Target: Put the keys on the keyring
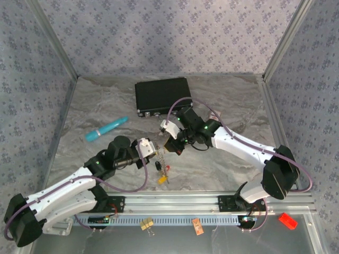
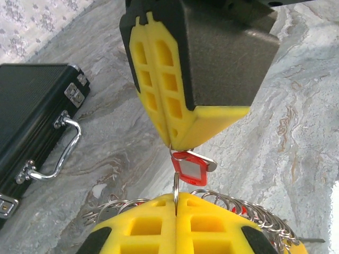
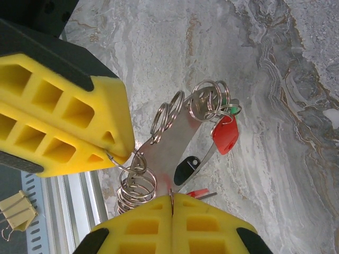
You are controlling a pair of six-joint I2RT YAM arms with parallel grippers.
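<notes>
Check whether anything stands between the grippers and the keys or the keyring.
Nothing visible does. The left gripper is shut on a loop of the keyring; the right gripper is shut on the red-tagged key by its small ring, right beside it.

- Top view: the keys (image 1: 164, 174) are too small to tell apart.
- Left wrist view: the black case (image 2: 26, 116) runs off the left edge, and the left hand (image 2: 176, 199) covers the lower arc of the keyring (image 2: 249, 209).
- Right wrist view: the binder clip (image 3: 17, 211) is cut by the left edge.
</notes>
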